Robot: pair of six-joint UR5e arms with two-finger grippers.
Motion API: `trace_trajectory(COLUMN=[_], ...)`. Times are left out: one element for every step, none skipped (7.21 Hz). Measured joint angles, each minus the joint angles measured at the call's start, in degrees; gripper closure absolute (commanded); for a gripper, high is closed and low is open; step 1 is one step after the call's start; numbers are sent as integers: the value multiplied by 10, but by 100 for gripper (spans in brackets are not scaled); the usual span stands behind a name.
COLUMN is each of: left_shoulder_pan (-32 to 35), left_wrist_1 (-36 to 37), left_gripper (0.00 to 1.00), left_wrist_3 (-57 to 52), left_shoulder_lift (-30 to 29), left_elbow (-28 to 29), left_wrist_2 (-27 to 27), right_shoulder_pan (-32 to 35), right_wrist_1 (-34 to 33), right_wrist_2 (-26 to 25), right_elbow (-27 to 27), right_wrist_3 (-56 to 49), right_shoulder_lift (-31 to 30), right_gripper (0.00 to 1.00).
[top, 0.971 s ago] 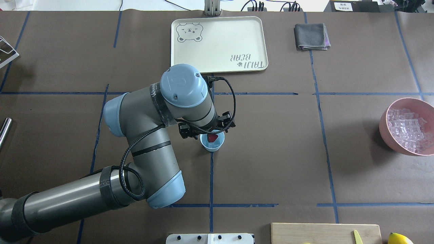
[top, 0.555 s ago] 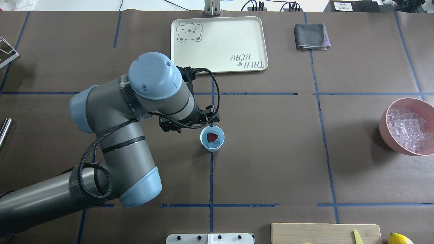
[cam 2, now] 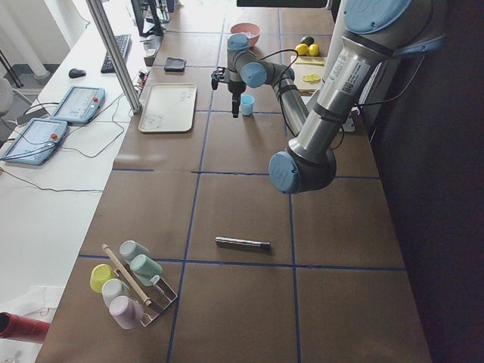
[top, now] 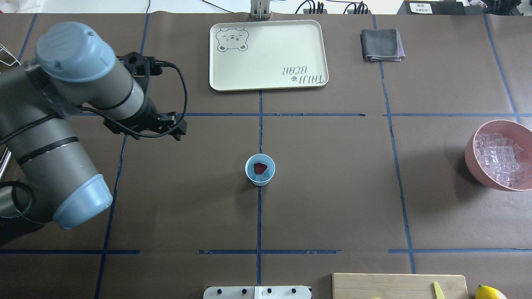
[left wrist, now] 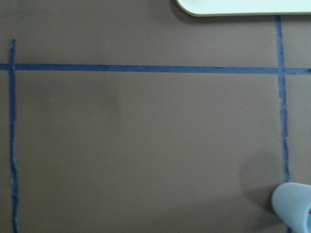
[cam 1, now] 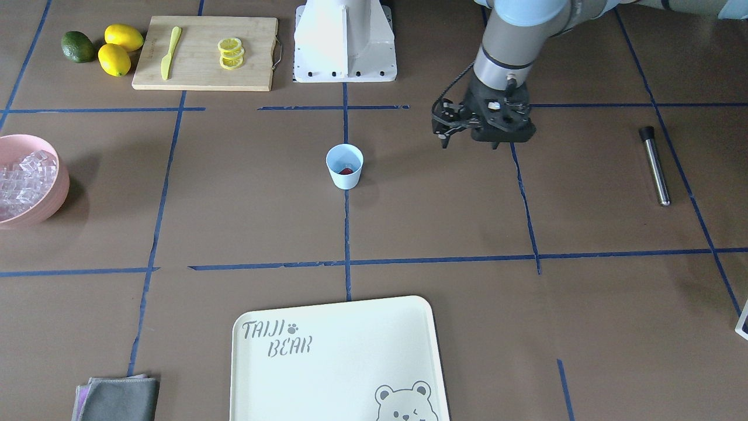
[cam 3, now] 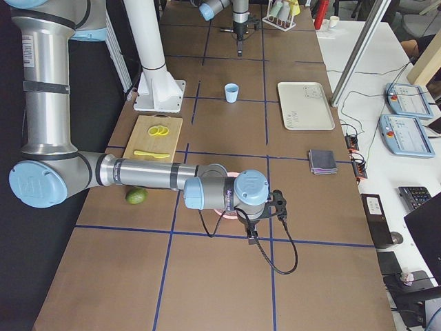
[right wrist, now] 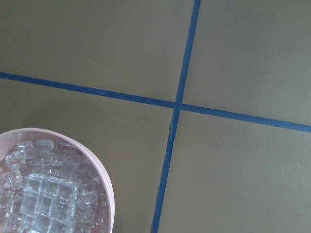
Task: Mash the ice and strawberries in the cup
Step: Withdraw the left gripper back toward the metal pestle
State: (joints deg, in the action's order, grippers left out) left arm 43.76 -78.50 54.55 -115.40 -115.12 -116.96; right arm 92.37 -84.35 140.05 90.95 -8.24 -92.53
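The light blue cup (top: 259, 169) stands at the table's middle, also in the front view (cam 1: 345, 166) and at the left wrist view's lower right corner (left wrist: 294, 206). A red strawberry (top: 260, 167) lies inside it on pale ice cubes. More ice (top: 501, 160) fills the pink bowl (top: 471, 154) at the right edge, also in the right wrist view (right wrist: 43, 194). My left gripper (top: 143, 129) hangs open and empty, left of and beyond the cup (cam 1: 470, 143). My right gripper (cam 3: 249, 234) hovers by the bowl; I cannot tell its state.
A metal rod (cam 1: 654, 166) lies on the robot's left side. A cream tray (top: 268, 54) and a grey cloth (top: 381, 45) are at the far side. A cutting board (cam 1: 204, 52) with a knife, lemon slices, lemons and a lime is near the base.
My left arm has drawn away from above the cup, to the left and farther back. The strawberry stays in the cup.
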Motion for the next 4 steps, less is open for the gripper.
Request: trace_trajectory(left_shoulder_pan=[44,95,149,199], left_wrist_1=[-4,-9,-23,-44], left_gripper=[0,0,0,0], left_wrist_3=[-64,-136,-211,-282], left_shoulder_lift=[58,116,172,221], left_elbow=[-16,-26,-29,-24], left_wrist_2=[-22,-47,-73,-96], right_shoulder_pan=[0,0,0,0], right_wrist_1=[1,2,3,4], right_wrist_2=[0,-1,-2,-3], right_elbow=[0,1,1,2], right_wrist_3=[1,1,1,1], right_shoulder_lift=[1,2,3,3], right_gripper=[1,1,1,1])
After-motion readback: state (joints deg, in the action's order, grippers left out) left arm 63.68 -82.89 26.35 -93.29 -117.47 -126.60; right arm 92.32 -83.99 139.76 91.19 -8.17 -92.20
